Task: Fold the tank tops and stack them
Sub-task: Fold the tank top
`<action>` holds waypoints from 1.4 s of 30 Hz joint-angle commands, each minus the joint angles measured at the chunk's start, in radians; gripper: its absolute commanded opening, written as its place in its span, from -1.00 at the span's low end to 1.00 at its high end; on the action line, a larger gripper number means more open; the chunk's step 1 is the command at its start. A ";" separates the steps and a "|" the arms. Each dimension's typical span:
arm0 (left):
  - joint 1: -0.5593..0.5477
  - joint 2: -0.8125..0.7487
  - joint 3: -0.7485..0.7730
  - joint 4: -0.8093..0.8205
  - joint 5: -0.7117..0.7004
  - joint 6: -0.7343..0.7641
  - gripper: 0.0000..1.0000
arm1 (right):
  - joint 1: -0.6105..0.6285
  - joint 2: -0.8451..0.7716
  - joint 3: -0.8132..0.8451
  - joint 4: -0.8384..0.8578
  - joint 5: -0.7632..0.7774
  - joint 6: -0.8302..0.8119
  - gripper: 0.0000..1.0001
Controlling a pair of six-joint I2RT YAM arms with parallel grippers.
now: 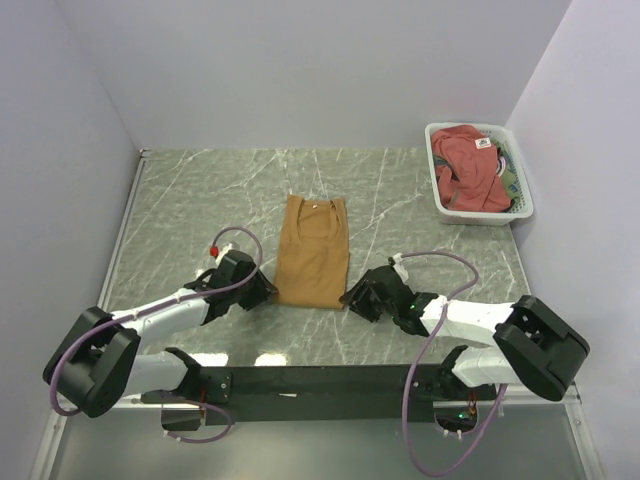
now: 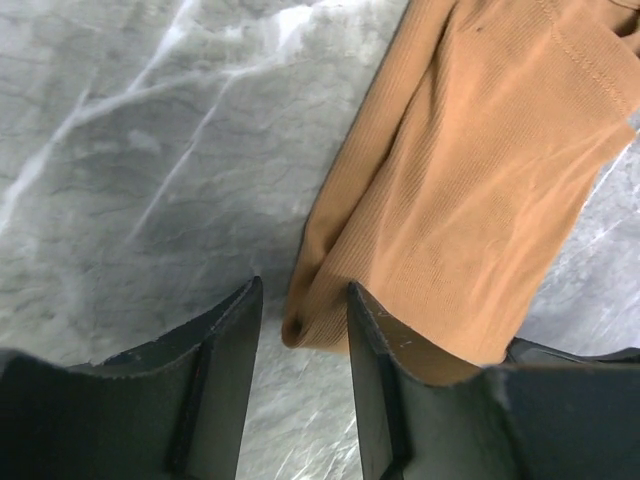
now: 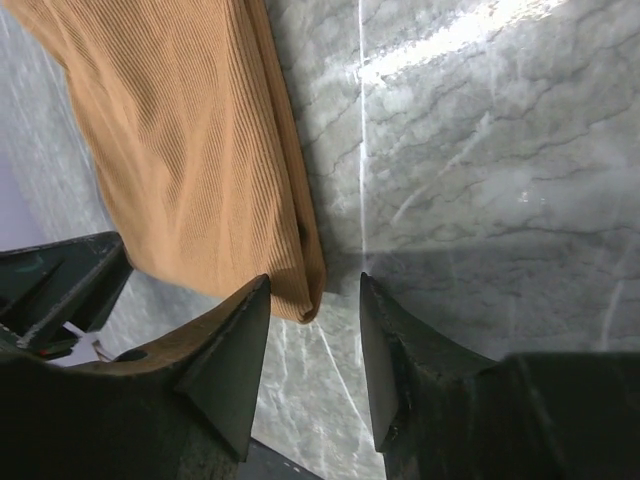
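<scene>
The surface (image 1: 180, 200) is grey-green, like stone, with thin white lines. It fills the middle of the frame. A white basket (image 1: 478, 217) with holes in its sides sits on it at the upper right, near the corner. Pale walls (image 1: 300, 70) stand on three sides.

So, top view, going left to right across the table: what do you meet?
The left tool → tan tank top → right tool → white basket with the red tank top in it.

- Tank tops: at least three – tan tank top (image 1: 313, 252), rust-red tank top (image 1: 472, 165), green patterned tank top.
- Basket (image 1: 478, 217): one, white.
- Tools: two – left tool (image 1: 268, 292), right tool (image 1: 352, 298).
- Bench (image 1: 200, 200): one.
</scene>
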 commanded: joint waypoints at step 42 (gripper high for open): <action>-0.270 -0.501 0.099 -0.398 -0.132 -0.113 -0.99 | 0.292 -0.309 0.237 -0.594 0.218 -0.139 -1.00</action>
